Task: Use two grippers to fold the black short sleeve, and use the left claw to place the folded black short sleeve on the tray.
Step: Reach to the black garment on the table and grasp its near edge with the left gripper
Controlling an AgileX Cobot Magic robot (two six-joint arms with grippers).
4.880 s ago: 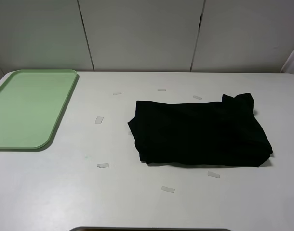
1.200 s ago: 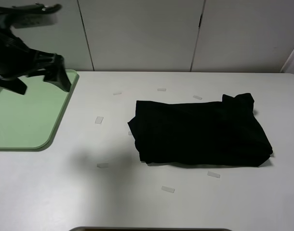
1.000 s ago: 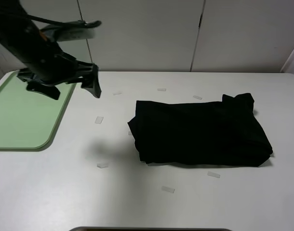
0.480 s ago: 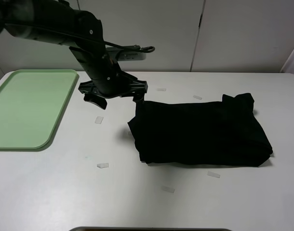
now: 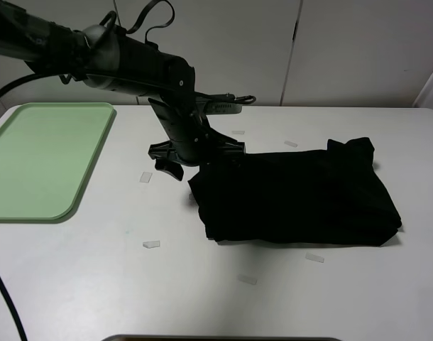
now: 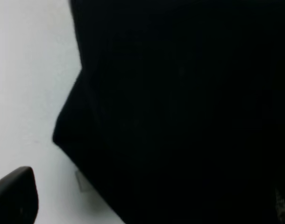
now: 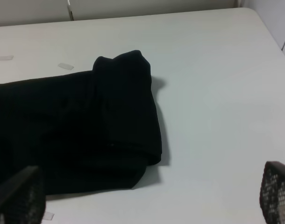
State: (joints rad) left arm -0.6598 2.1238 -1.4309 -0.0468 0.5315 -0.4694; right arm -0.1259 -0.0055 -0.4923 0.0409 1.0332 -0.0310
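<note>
The mint-green tray [image 5: 39, 160] lies at the far left of the white table [image 5: 96, 284]. From above it the left arm reaches in toward the middle. The left end effector [image 5: 202, 162] hangs at the rear left corner of the black short sleeve [image 5: 302, 195], its jaws spread wide. One finger is over bare table just beside the cloth and the other is over the cloth's edge. The first does not touch the fabric; I cannot tell whether the second does.

The shirt lies folded into a rough rectangle right of centre, well apart from the tray. Small scraps of tape [image 5: 146, 177] are scattered around it.

The left wrist camera shows the dark fabric [image 6: 180, 116] close up and blurred, filling most of the picture. One finger [image 6: 14, 196] sits at the corner, over the table.

Only the right wrist camera shows the right end effector [image 7: 147, 200]. Its two fingertips [image 7: 18, 196] stand far apart and it holds nothing. The shirt's rolled right end [image 7: 124, 102] lies beyond it.
</note>
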